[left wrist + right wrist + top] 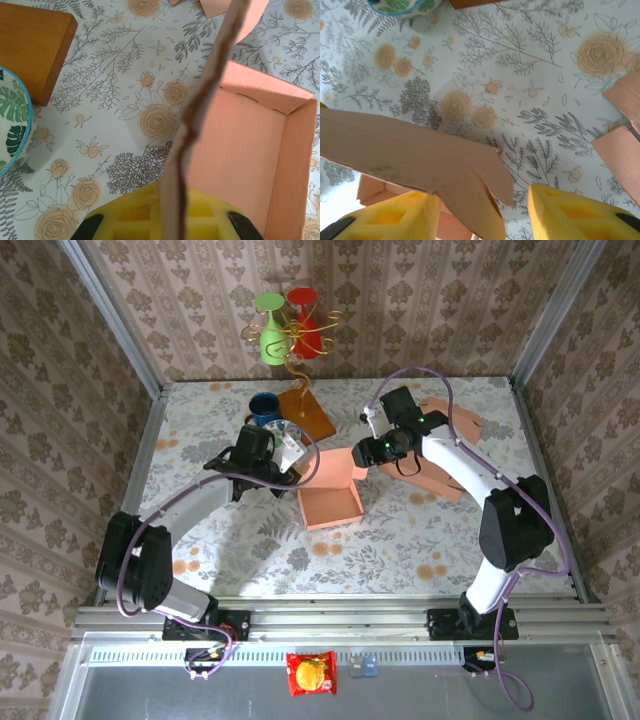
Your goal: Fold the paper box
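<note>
Table [430,530], flowered top: near half bare in front of the box. Paper box [332,508]: mid-table, an open tray with one flap raised. Loose card sheets [455,425]: far right. Wooden block [310,415] and bowl [12,125]: just behind the box's left side. Left gripper [170,222]: jaws pinched on the box's upright wall. Right gripper [485,215]: jaws wide apart, with the flap between them.

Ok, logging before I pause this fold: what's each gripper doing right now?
Left gripper: closed on the paper box wall.
Right gripper: open, a box flap between its fingers.
</note>
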Controlling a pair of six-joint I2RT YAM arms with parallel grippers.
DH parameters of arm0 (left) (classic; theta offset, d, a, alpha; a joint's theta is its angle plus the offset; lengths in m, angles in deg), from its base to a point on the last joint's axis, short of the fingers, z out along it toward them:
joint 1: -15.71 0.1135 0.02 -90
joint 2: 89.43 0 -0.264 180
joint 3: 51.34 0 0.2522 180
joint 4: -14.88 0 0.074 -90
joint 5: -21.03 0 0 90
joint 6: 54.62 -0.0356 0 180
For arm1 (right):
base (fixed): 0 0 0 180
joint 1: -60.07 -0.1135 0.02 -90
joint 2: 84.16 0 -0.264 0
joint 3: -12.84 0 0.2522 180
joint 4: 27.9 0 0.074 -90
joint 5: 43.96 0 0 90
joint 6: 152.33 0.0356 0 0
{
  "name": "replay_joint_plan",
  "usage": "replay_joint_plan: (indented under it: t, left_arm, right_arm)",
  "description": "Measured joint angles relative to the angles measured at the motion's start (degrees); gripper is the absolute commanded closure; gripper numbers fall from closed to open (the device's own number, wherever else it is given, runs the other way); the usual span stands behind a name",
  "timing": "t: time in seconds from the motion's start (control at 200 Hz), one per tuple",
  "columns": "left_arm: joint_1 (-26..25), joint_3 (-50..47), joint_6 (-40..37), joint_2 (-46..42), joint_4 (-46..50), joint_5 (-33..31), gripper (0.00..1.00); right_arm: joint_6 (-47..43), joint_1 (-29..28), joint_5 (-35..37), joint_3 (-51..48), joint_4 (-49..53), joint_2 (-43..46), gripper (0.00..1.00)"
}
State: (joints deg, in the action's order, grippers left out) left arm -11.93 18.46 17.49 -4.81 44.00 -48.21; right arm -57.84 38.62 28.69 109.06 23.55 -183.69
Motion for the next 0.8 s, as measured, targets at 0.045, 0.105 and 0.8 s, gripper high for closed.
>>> replay_joint_plan:
  t: [0.045,0.105,0.8]
  left_arm:
    - [0.24,0.0,0.0,0.11,-0.13,-0.02,1.0]
    - [0.37,0.11,0.0,0.31,-0.17,-0.02,1.0]
    - [0.31,1.84,2.91,2.69,-2.19,-3.72,0.98]
  right_arm:
    - [-0.11,0.02,0.22,0.0,0.31,-0.17,0.48]
    - [-0.31,-0.07,0.24,0.17,0.39,-0.5,0.48]
    - [-1.31,-3.41,5.88,3.45,2.49,-4.55,0.82]
